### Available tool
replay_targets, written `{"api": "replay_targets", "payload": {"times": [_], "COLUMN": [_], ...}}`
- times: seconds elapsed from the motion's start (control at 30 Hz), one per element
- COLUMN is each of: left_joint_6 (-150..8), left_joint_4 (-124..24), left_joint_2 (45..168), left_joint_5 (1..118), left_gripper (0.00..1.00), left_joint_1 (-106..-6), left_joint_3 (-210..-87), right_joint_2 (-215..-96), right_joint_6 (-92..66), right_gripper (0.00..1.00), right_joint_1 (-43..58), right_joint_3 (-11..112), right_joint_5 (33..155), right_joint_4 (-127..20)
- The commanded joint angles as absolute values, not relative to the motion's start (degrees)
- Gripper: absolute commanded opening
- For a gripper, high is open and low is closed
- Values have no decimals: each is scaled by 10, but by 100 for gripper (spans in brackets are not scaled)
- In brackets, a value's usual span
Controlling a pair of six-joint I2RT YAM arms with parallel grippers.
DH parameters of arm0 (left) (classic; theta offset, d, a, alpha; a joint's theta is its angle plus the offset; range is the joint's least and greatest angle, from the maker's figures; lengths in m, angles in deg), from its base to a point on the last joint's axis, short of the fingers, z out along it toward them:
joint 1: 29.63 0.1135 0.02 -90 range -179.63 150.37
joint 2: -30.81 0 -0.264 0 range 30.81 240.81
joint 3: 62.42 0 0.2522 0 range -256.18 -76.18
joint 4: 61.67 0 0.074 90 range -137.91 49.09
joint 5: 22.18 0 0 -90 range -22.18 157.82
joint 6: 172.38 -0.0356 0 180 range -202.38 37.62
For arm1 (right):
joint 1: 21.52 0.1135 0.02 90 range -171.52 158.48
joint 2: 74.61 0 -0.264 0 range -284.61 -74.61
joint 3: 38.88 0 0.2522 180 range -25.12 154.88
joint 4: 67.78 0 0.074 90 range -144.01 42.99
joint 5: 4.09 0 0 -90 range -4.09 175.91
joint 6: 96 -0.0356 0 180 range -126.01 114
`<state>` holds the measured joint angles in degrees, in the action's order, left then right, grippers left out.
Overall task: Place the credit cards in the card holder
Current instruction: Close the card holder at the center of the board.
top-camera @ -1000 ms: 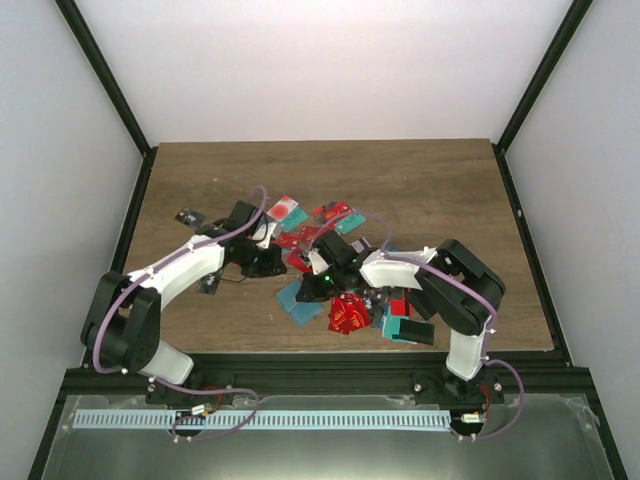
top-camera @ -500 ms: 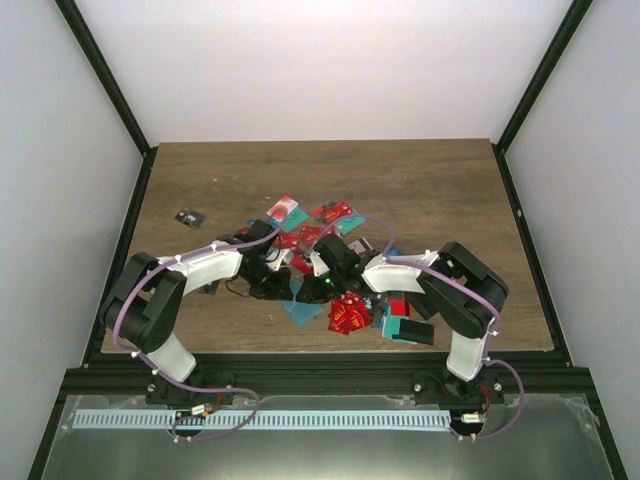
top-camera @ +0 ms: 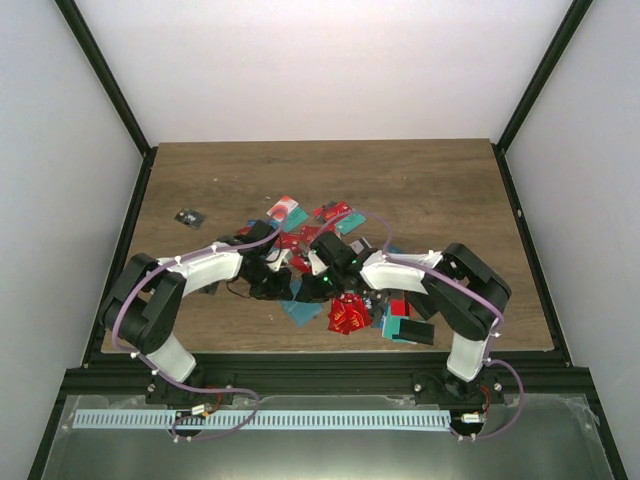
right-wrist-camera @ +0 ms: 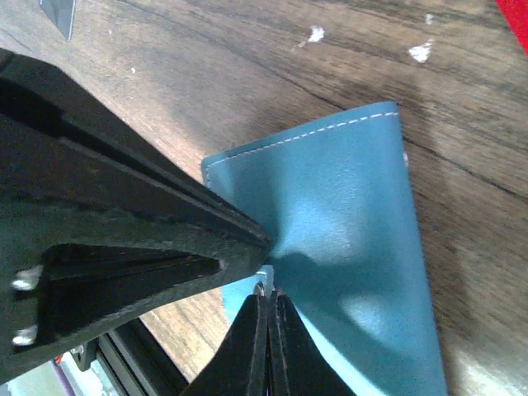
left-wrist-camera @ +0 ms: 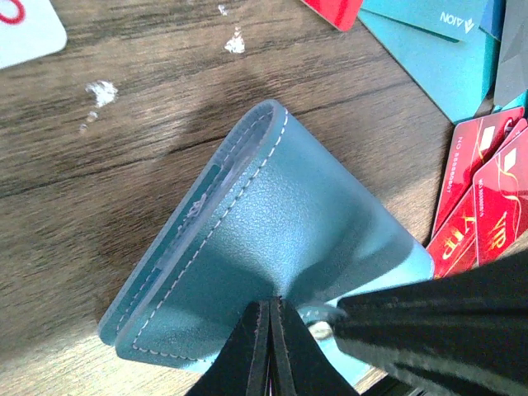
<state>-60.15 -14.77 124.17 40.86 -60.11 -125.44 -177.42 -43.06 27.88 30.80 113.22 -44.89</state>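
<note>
The card holder (left-wrist-camera: 272, 223), a teal stitched bifold wallet, lies partly folded on the wood; it also shows in the right wrist view (right-wrist-camera: 346, 214) and in the top view (top-camera: 302, 308). My left gripper (left-wrist-camera: 271, 304) is shut on one edge of it. My right gripper (right-wrist-camera: 266, 295) is shut on the same edge right beside it, fingertips nearly touching. In the top view both grippers, left (top-camera: 286, 288) and right (top-camera: 312, 290), meet over the holder. Credit cards lie around: red ones (left-wrist-camera: 478, 194), teal ones (left-wrist-camera: 441, 41), a white one (left-wrist-camera: 21, 29), and a red pile (top-camera: 350, 313).
More red and teal cards are scattered behind the grippers (top-camera: 312, 232). A black and teal pile of cards sits near the front edge on the right. A small dark item (top-camera: 187, 217) lies far left. White specks mark the wood (left-wrist-camera: 99, 91).
My left arm has swung in from the card pile toward the holder and now grips it beside the right gripper. The right gripper has barely moved.
</note>
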Motion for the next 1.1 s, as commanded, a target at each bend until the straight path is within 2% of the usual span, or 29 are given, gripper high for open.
{"api": "replay_targets", "payload": {"times": [0.0,0.43,1.07], "left_joint_6": [-597,-597,-599], "left_joint_4": [-147,-151,-148], "left_joint_2": [1265,1261,1251], "left_joint_5": [500,494,486], "left_gripper": [4,4,4], "left_joint_1": [-600,-600,-600], "left_joint_3": [-1225,-1220,-1219], "right_joint_2": [-1756,-1794,-1820], "right_joint_6": [-422,-431,-428], "right_gripper": [1,1,1], "right_joint_1": [288,290,290], "right_joint_3": [360,363,343], "right_joint_5": [1139,1100,1084], "right_joint_4": [-381,-343,-362]}}
